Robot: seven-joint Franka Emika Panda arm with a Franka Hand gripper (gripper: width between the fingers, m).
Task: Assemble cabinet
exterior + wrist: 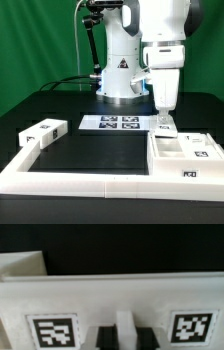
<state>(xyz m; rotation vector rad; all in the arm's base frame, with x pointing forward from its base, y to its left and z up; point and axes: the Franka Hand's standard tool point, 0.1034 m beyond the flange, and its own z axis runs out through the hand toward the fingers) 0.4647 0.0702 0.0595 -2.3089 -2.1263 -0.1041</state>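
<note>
My gripper [164, 119] is lowered at the exterior view's right, onto a white cabinet panel [166, 129] just behind the white cabinet box [185, 158]. In the wrist view the panel [120, 294] fills the lower half of the frame and carries two black-and-white tags. My two dark fingers [106, 337] stand close together on either side of a thin white ridge [124, 328] of that panel, so my gripper [125, 339] looks shut on it. Another white cabinet piece [44, 133] with a tag lies at the exterior view's left.
The marker board [110, 123] lies in front of the robot base [118, 80]. A long low white border rail [80, 182] runs along the table's front edge. The tabletop is black, with a green backdrop behind.
</note>
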